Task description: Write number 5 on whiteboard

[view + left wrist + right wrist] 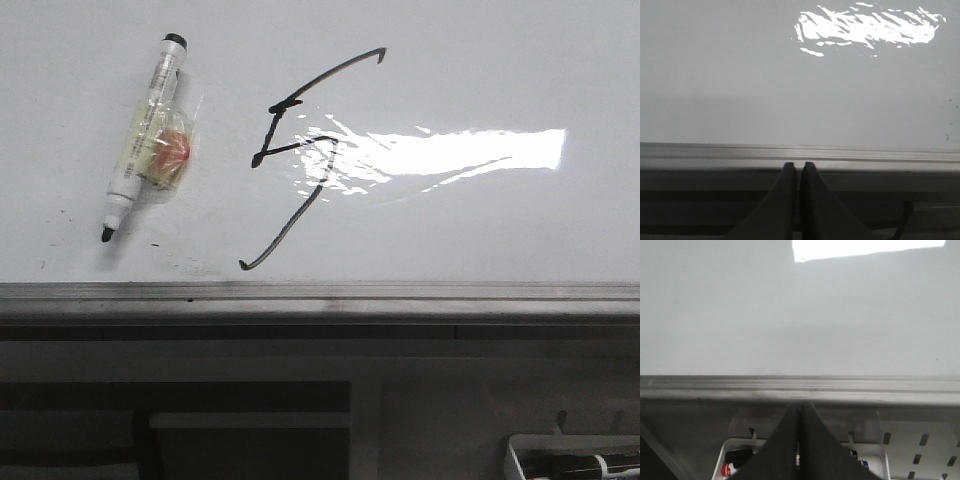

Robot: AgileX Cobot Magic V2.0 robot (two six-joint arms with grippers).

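The whiteboard (480,230) fills the front view, glossy white with a bright glare patch and a grey rail (320,295) along its near edge. A slanted black number 5 (300,150) is drawn near its middle, with a long top bar and a long diagonal tail. A white marker (145,135) with a black tip and black end lies left of it, wrapped in clear tape with a reddish blob. Neither gripper shows in the front view. My left gripper (799,165) is shut and empty just before the rail (800,152). My right gripper (801,405) is shut and empty before the rail (800,385).
A white bin (740,455) with dark and red items hangs below the board's edge on a pegboard front (920,450); its corner shows in the front view (575,460). A grey cabinet front (250,420) lies under the rail. Small dark specks (45,265) mark the board.
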